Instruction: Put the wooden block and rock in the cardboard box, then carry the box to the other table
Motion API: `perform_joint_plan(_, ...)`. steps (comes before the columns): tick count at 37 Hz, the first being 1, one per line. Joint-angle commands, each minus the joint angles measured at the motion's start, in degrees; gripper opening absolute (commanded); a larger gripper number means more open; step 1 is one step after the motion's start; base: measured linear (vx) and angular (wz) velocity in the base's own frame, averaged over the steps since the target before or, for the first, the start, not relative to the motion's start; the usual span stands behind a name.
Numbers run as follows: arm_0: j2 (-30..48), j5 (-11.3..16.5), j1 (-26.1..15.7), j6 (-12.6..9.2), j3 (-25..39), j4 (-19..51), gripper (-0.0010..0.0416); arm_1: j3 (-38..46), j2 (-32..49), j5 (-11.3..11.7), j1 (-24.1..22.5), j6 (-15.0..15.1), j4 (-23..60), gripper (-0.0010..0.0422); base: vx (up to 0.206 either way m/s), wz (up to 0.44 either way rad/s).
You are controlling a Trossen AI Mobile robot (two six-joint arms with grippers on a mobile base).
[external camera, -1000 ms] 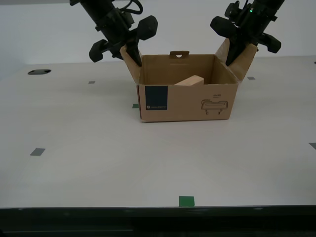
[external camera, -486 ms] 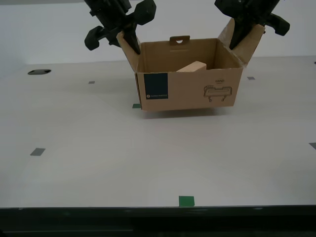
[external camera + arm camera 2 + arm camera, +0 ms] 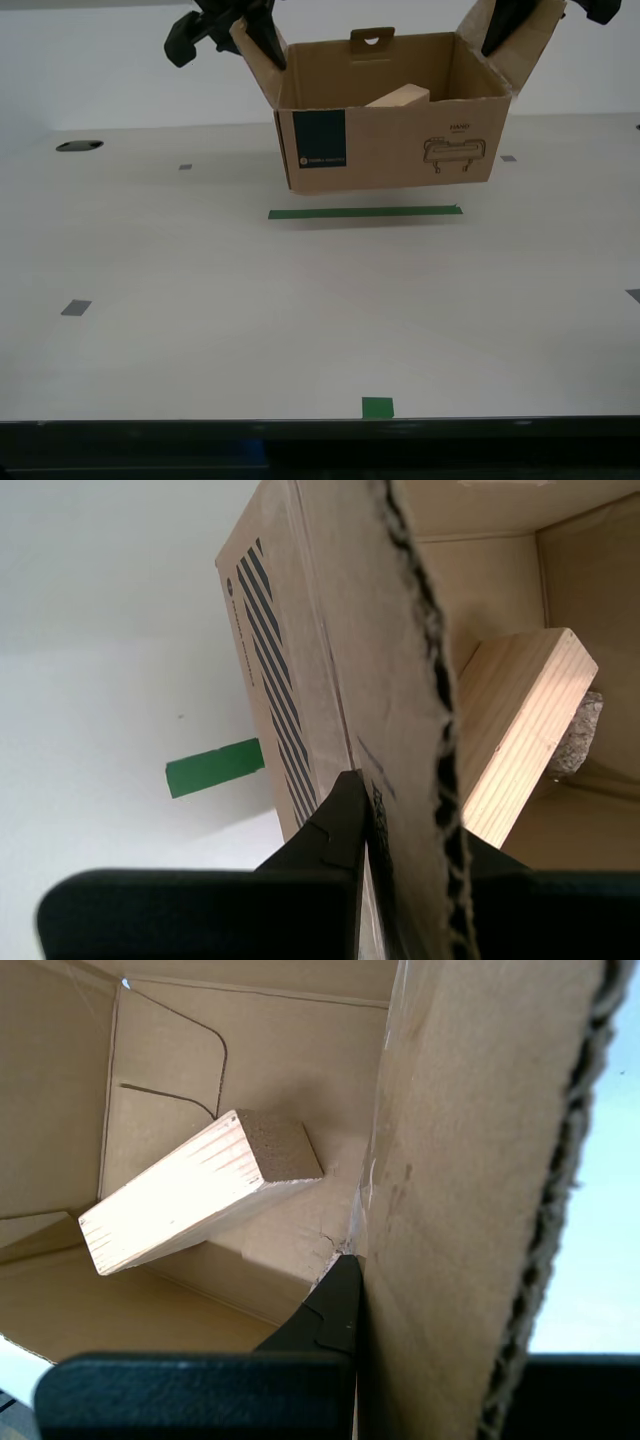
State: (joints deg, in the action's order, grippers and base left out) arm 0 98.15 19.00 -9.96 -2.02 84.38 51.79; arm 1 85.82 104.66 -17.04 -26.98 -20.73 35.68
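The cardboard box [image 3: 400,150] hangs in the air above the table, held by its two side flaps. My second gripper [image 3: 255,40] is shut on the flap at the exterior view's left; its wrist view shows the flap [image 3: 400,680] clamped in my second gripper [image 3: 405,810]. My first gripper [image 3: 510,25] is shut on the flap at the exterior view's right, the cardboard [image 3: 460,1160] pinched in my first gripper [image 3: 430,1290]. Inside, the wooden block [image 3: 400,98] [image 3: 190,1195] [image 3: 520,720] leans tilted. The rock [image 3: 578,735] lies behind it. The other table is out of view.
A green tape strip [image 3: 365,212] lies on the smooth off-white table [image 3: 200,350] under the box. A green square [image 3: 377,407] marks the near edge, and grey squares [image 3: 76,307] dot the surface. A dark round hole [image 3: 79,146] sits at the exterior view's far left.
Both arms have risen with the box, lifting it off the table. The green tape strip beneath it is now uncovered.
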Motion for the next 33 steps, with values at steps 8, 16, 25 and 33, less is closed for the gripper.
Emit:
perform_joint_plan(8, -4.3, -0.6, 0.0, -0.1, 0.1, 1.7, -0.0001, 0.0, -3.3, 0.0, -0.9, 0.1, 1.6, -0.0001, 0.0, 0.0)
perform_joint_plan(16, -6.0, -0.6, 0.0, -0.3, 0.1, 2.8, -0.0001, 0.0, -4.7, -0.2, -1.4, 0.1, 2.2, -0.0001, 0.0, 0.0)
perform_joint_plan(25, -6.0, -0.6, 0.0, -0.3, 0.1, 2.8, -0.0001, 0.0, -5.0, -0.2, -1.9, 0.1, 2.4, -0.0001, 0.0, 0.0)
perform_joint_plan(33, -6.0, -0.6, -0.1, -0.3, 0.1, 2.7, -0.0001, 0.0, -5.0, -0.2, -2.0, 0.1, 2.4, -0.0001, -0.007, -0.001)
